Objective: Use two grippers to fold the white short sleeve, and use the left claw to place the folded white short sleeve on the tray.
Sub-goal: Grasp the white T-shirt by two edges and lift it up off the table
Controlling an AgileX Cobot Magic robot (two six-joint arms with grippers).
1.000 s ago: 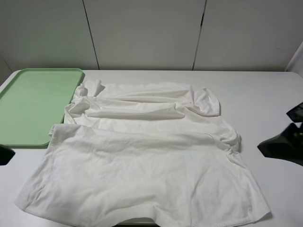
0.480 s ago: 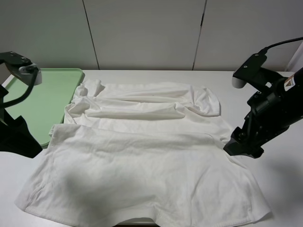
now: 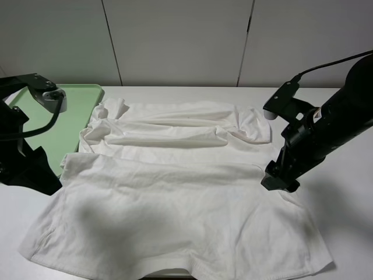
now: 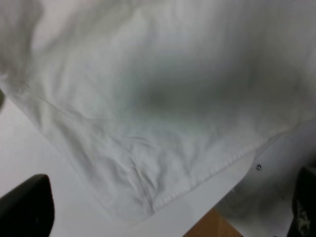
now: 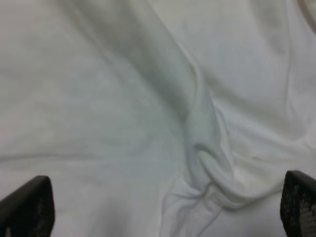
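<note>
White, thin fabric covers most of the pale table (image 3: pixel 332 111): the white short sleeve (image 3: pixel 180 198) lies spread flat between the two arms, wrinkled all over, with long soft ridges bunched across its far half and a smoother, shadowed near half. Its stitched hem runs along the table's near edge. At the far left the rumpled cloth touches the right rim of the tray (image 3: pixel 78 114), a flat pale green plastic rectangle with a rounded corner and a low raised lip, lying on the table's far-left side. The left claw (image 3: pixel 46 184), matte black with a grey metal bracket and a looping black cable above it, hangs well above the table just beside the shirt's left edge. In the left wrist view its dark fingertips (image 4: pixel 27 207) stand at opposite sides of the picture, spread wide, with only the hemmed corner of the shirt and bare tabletop beneath them. The right gripper (image 3: pixel 280 182) points down over the shirt's right side, by the crumpled sleeve. Its blunt black fingertips (image 5: pixel 27 205) are likewise parted wide over a thick twisted fold, pinching nothing. Whether the right one touches the cloth cannot be told.
</note>
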